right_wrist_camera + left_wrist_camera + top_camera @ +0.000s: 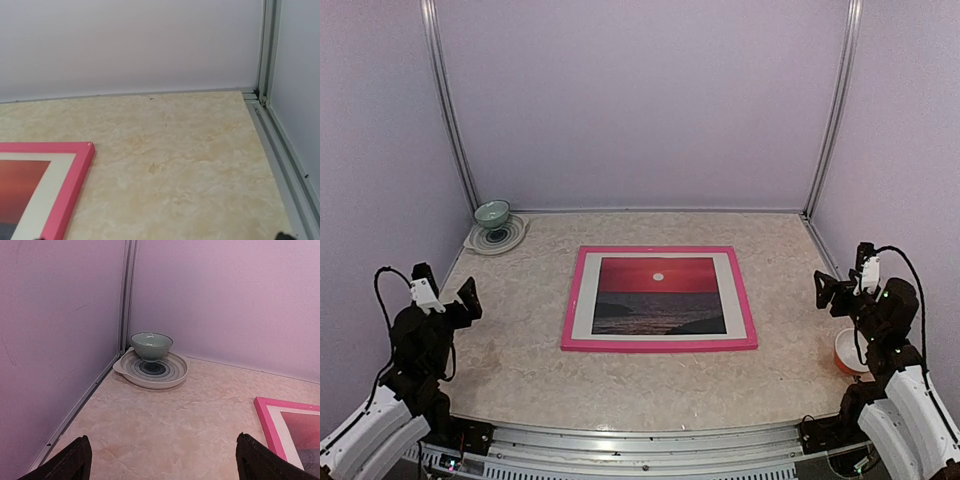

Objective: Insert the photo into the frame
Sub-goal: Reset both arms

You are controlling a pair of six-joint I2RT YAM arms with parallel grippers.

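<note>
Black left pincer (pixel 162 462) and right pincer (pixel 844 282) gape wide, empty.

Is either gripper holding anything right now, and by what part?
Nothing is held. The left gripper and right gripper both stand open, clear of the frame.

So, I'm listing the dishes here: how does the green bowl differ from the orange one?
The green bowl sits on a ringed plate in the far left corner; the orange bowl stands by the near right edge. The green bowl shows fully; the orange bowl is half hidden behind the right arm. Both stand upright.
</note>
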